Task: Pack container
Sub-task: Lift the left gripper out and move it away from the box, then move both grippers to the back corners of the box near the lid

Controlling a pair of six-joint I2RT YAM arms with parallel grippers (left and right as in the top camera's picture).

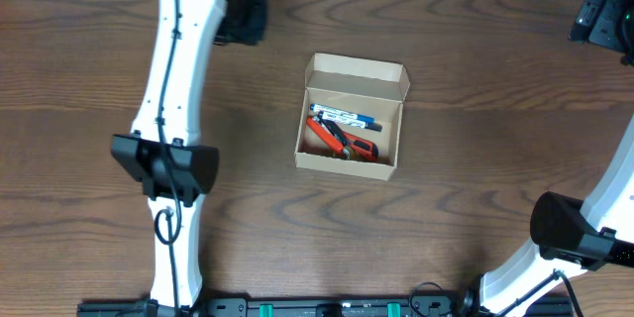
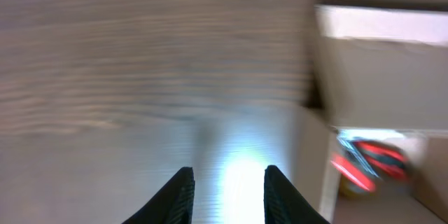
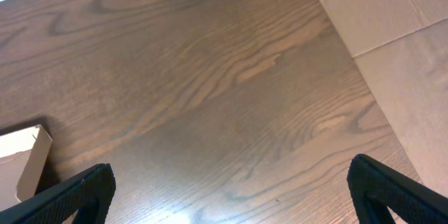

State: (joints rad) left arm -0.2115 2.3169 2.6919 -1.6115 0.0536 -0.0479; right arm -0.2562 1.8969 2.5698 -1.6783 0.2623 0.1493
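Note:
The container (image 1: 358,70), a small tan cardboard box with its flap lid folded back, stands open mid-table. Inside lie a blue-and-white marker (image 1: 343,117) and a red-orange tool (image 1: 337,140). My left gripper (image 1: 243,18) hovers near the far edge of the table, just up and to the left of the box. In the blurred left wrist view its gripper (image 2: 227,173) is open with only bare wood between the fingers; the container (image 2: 371,77) and the red tool (image 2: 367,161) sit to the right. My right gripper (image 3: 231,169) stands wide open over bare wood, at the far right corner (image 1: 604,15). A corner of the container (image 3: 24,164) shows at left.
The brown wooden table (image 1: 475,188) surrounds the box on all sides. In the right wrist view the table edge runs diagonally at the upper right, with a tan surface (image 3: 392,14) beyond it. Both arms' bases stand along the near edge.

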